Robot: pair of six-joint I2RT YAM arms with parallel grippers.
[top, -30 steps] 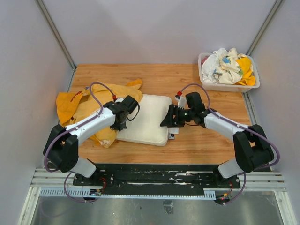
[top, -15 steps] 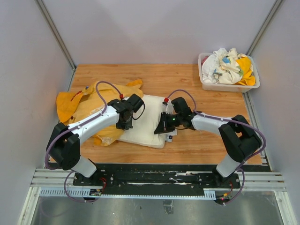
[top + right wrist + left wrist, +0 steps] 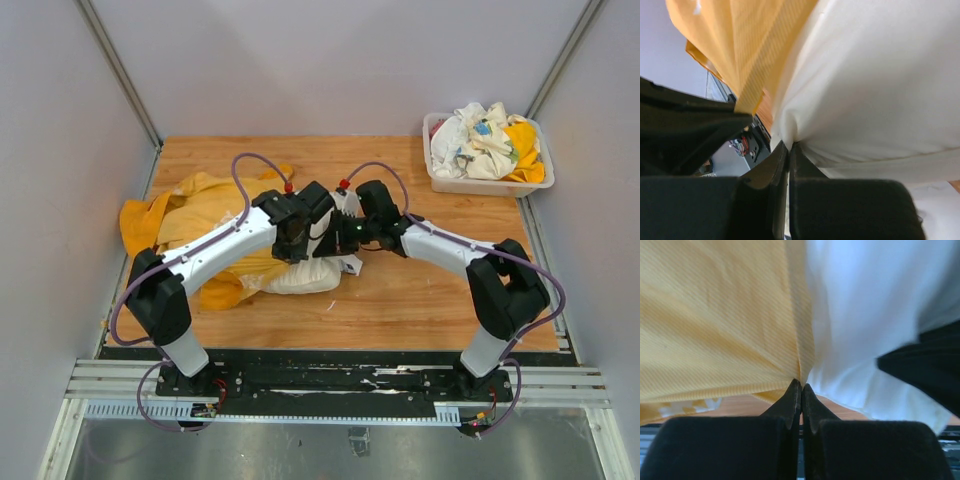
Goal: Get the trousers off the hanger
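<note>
The cream-white trousers (image 3: 300,275) are bunched up near the table's middle and lifted between both arms. My left gripper (image 3: 303,248) is shut where the trousers (image 3: 865,315) meet the yellow garment (image 3: 715,315), pinching the yellow garment's edge. Facing it, my right gripper (image 3: 337,236) is shut on a fold of the trousers (image 3: 880,80). The two grippers almost touch. In the wrist views my left gripper (image 3: 801,382) and my right gripper (image 3: 788,144) show their tips pressed together on cloth. I cannot make out the hanger; cloth and arms cover that spot.
The yellow garment (image 3: 180,225) lies heaped on the left of the wooden table (image 3: 440,300). A white basket (image 3: 487,184) full of mixed clothes stands at the back right corner. Grey walls close in both sides.
The right gripper has shut on the trousers' right edge. Both arms have swung inward and up, gathering the flat trousers into a bunch at the middle.
</note>
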